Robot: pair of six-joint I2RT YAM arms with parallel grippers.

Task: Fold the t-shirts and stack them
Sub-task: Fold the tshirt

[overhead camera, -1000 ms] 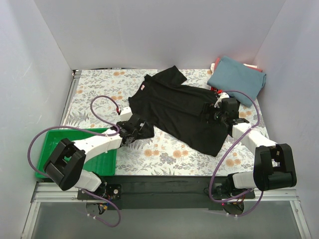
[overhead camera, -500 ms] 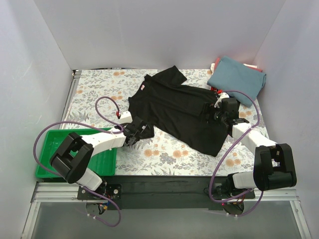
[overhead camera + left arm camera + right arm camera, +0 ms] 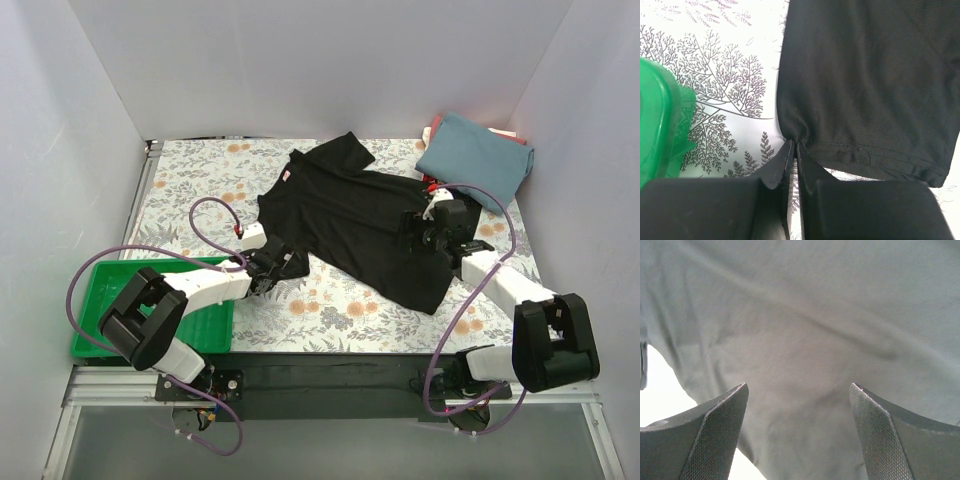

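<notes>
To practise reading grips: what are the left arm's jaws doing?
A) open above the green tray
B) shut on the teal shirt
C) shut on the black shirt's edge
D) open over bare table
C: the left wrist view shows the left gripper with jaws pinched shut on a corner of the black t-shirt.

The left gripper (image 3: 794, 146), open a second ago, now pinches the sleeve corner of the black t-shirt (image 3: 345, 215), while the right gripper (image 3: 418, 228), jaws wide, sits farther left over the cloth.
</notes>
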